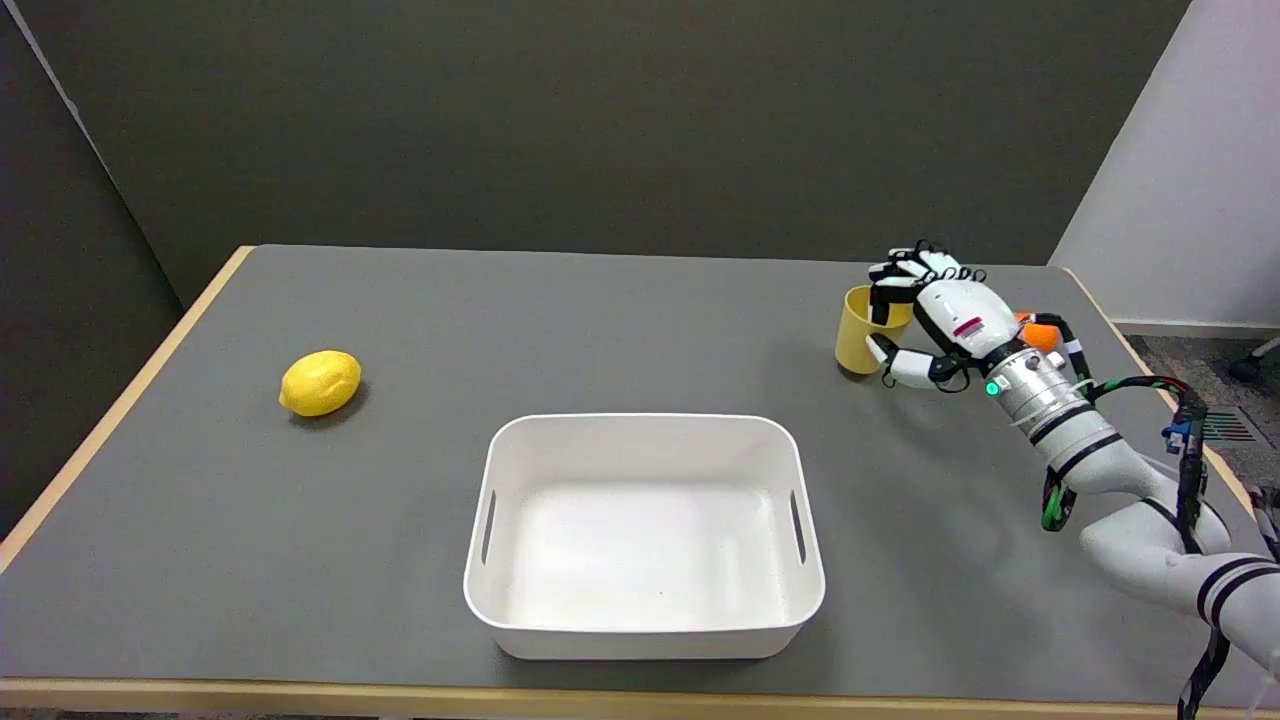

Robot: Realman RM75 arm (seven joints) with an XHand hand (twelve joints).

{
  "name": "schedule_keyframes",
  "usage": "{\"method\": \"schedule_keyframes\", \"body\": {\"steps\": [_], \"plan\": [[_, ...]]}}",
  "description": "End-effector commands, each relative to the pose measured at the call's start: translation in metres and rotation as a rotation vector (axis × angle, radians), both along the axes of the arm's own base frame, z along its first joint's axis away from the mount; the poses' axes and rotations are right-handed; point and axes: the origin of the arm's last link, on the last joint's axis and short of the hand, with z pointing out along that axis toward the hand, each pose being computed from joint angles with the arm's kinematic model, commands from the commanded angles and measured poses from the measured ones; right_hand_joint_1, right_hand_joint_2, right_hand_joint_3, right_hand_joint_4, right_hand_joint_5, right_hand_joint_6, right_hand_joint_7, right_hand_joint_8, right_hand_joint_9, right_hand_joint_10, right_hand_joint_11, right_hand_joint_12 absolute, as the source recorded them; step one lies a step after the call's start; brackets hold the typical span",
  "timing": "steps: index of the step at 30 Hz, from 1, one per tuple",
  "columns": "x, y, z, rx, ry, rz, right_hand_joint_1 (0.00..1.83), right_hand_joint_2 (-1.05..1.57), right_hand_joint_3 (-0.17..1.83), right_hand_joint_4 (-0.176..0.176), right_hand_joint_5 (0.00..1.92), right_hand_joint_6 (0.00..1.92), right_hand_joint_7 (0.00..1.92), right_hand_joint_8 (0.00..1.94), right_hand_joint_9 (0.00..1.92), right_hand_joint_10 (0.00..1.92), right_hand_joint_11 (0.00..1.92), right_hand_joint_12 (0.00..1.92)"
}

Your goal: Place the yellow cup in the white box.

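The yellow cup [858, 335] stands upright on the grey table at the far right, its open mouth facing up. My right hand [940, 315] is against the cup's right side. Its fingers [895, 275] curl over the back of the rim and its thumb [900, 365] presses the lower front, so the hand holds the cup. The cup's base still looks to be on the table. The white box [645, 640] sits near the front edge at the middle, left of and nearer than the cup, with nothing in it.
A yellow lemon [320, 382] lies on the left part of the table [600, 320]. An orange object [1040, 333] shows just behind my wrist. The table's right edge runs close behind my forearm.
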Motion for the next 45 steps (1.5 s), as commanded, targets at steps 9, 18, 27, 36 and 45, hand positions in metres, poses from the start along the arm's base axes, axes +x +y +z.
{"method": "schedule_keyframes", "body": {"steps": [9,18,27,36,45], "plan": [[0.081,0.094,-0.076,0.27,-0.317,0.537,0.97,1.02,0.54,0.0,0.71,1.52,0.46,0.6,0.12,0.7,0.0,0.96],[0.082,0.112,-0.159,0.532,-0.463,0.506,0.91,0.99,0.65,0.071,0.68,1.61,0.47,0.65,0.16,0.72,0.02,0.97],[0.07,0.142,-0.22,0.741,-0.537,0.415,0.9,0.99,0.66,0.079,0.68,1.61,0.41,0.6,0.13,0.7,0.0,0.95],[0.052,0.158,-0.233,0.749,-0.616,0.324,0.92,0.98,0.61,0.111,0.71,1.55,0.39,0.54,0.1,0.68,0.0,1.02],[0.026,0.155,-0.208,0.632,-0.653,0.213,0.9,0.99,0.65,0.099,0.68,1.61,0.46,0.64,0.2,0.75,0.03,0.97]]}}
